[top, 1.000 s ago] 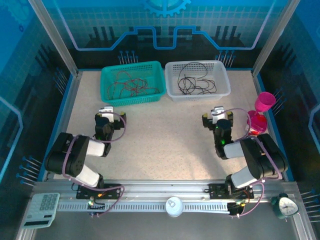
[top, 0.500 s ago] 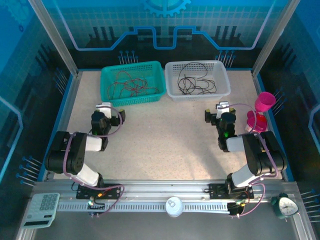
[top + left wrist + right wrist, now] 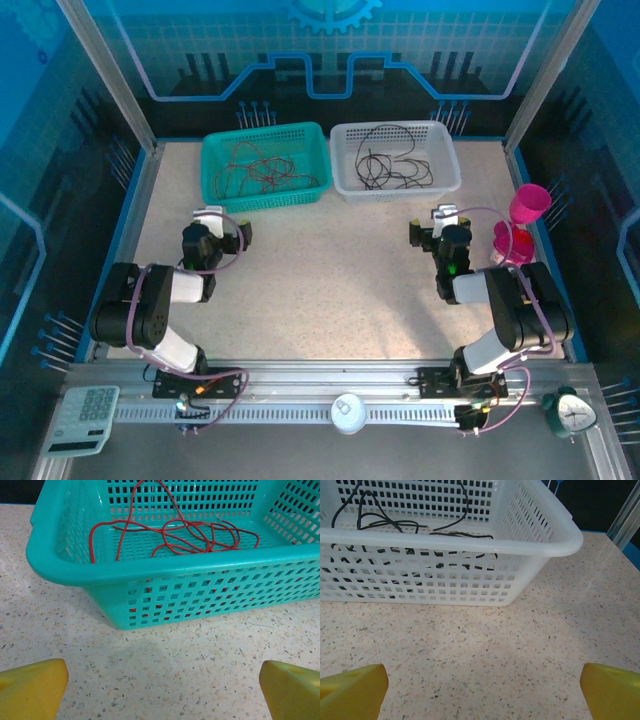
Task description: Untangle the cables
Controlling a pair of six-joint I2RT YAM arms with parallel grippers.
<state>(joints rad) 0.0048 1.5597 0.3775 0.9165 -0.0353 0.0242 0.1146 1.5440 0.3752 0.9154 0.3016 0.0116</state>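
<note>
Red cables (image 3: 262, 170) lie curled in a teal basket (image 3: 312, 140) at the back left of the table; the left wrist view has the red cables (image 3: 190, 532) behind the basket's near wall (image 3: 210, 590). Black cables (image 3: 392, 160) lie in a white basket (image 3: 447, 150) beside it, and these black cables (image 3: 395, 527) appear over that basket's rim (image 3: 470, 545). My left gripper (image 3: 216, 226) stands open just short of the teal basket, its yellow fingertips (image 3: 35, 685) wide apart over bare tabletop. My right gripper (image 3: 440, 230) is open too, below the white basket, fingertips (image 3: 612, 687) empty.
A pink cup (image 3: 528, 205) and a red-pink piece (image 3: 512, 245) stand at the right edge near my right arm. On the front rail sit a calculator (image 3: 85, 418), a white round knob (image 3: 348, 412) and a small clock (image 3: 572, 412). Speckled tabletop (image 3: 330, 270) lies between the arms.
Since a second ago my left gripper has shifted slightly left and my right gripper slightly right and back. Both stayed open, and neither has moved in the last half second.
</note>
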